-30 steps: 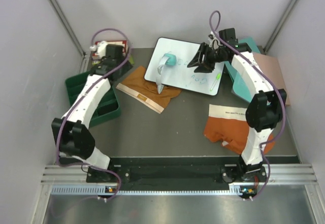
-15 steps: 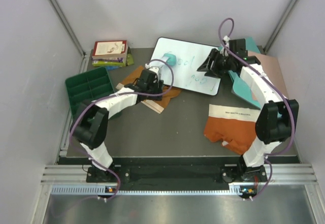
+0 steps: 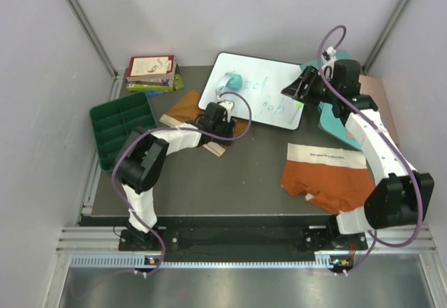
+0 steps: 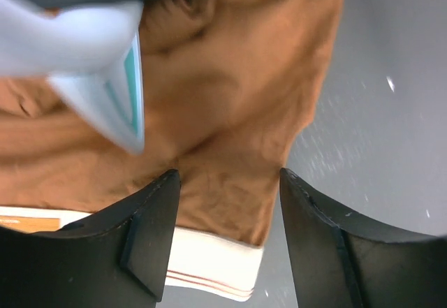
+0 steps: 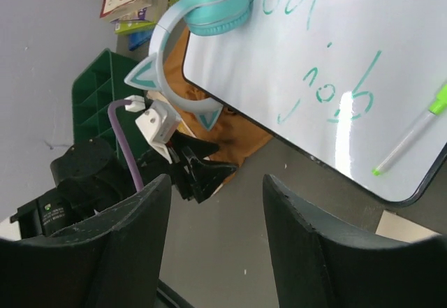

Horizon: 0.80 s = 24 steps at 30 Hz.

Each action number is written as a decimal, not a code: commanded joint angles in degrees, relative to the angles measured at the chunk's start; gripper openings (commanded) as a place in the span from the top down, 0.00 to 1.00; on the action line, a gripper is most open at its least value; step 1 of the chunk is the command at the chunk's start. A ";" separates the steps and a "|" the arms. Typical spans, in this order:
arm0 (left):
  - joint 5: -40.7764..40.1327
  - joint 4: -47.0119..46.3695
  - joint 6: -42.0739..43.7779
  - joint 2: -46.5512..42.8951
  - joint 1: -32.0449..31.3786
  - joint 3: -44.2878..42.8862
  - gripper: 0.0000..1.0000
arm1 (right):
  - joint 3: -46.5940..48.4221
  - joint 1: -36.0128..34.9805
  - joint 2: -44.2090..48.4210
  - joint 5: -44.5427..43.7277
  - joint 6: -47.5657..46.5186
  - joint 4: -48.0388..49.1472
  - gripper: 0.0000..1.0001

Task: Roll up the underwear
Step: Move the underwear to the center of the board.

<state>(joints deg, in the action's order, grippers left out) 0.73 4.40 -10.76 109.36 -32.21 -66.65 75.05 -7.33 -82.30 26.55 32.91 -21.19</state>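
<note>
Both released, our left end effector (image 4: pixel 227 186) hovered over the tan briefs (image 4: pixel 237 105), right end effector (image 5: pixel 216 182) aloft. Closing might snag the headphones (image 4: pixel 77 42).

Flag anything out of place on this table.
The mustard-tan briefs lie partly tucked under the near-left corner of the whiteboard, and the teal headphones overhang that edge above the cloth. Both would likely get in the way of rolling. The rust-orange briefs lie apart from the board, rumpled at the near edge.
</note>
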 commanded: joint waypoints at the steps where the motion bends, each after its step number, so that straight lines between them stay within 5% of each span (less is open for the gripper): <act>1: 1.20 -3.26 0.40 -6.08 -2.33 6.09 0.35 | -2.88 -0.05 5.57 -0.88 -1.62 2.73 0.45; 11: -2.13 -7.48 -0.22 -16.10 -4.00 14.71 0.33 | -9.12 -0.05 10.32 0.61 -1.62 4.23 0.44; 24: -5.13 -1.94 2.06 -12.33 -4.00 14.27 0.39 | -13.34 -0.05 13.39 0.97 -1.26 6.07 0.44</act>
<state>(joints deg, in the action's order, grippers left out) -2.28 1.78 -9.58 96.75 -36.27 -52.34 62.22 -7.33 -71.90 27.11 32.53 -18.37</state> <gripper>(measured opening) 0.611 0.557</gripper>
